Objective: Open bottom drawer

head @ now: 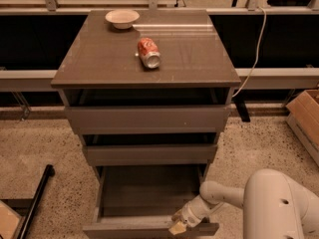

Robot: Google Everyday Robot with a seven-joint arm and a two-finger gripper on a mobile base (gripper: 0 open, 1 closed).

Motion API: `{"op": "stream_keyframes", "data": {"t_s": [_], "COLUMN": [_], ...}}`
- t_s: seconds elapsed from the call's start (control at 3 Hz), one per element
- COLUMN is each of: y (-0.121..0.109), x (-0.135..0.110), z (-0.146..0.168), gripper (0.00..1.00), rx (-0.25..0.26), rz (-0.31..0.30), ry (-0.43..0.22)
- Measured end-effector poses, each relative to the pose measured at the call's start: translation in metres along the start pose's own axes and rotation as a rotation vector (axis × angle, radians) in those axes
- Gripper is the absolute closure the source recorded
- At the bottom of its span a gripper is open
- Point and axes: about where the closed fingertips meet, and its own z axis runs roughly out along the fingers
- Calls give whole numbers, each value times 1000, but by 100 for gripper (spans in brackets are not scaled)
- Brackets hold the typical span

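The small grey-brown cabinet has three flat, handleless drawers. The bottom drawer stands pulled far out toward me; its inside looks dark and bare, and its front panel is at the lower edge of the camera view. My gripper is at the right part of that front's top edge, on the end of my white arm that comes in from the lower right. The two drawers above are pushed in.
A white bowl and a red soda can lying on its side rest on the cabinet top. A cardboard box stands at the right, a black bar at the lower left. A white cable hangs behind the cabinet.
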Motion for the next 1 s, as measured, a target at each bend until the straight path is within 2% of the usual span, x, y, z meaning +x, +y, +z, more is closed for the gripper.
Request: {"op": "stream_keyframes", "data": {"t_s": [0.33, 0.67, 1.0], "y": [24, 23, 25], "x": [13, 11, 12], "z": [6, 6, 9], "gripper": [100, 82, 57], "rx": [-19, -19, -24], "rz": [55, 55, 56], "ry": [-9, -9, -8]}}
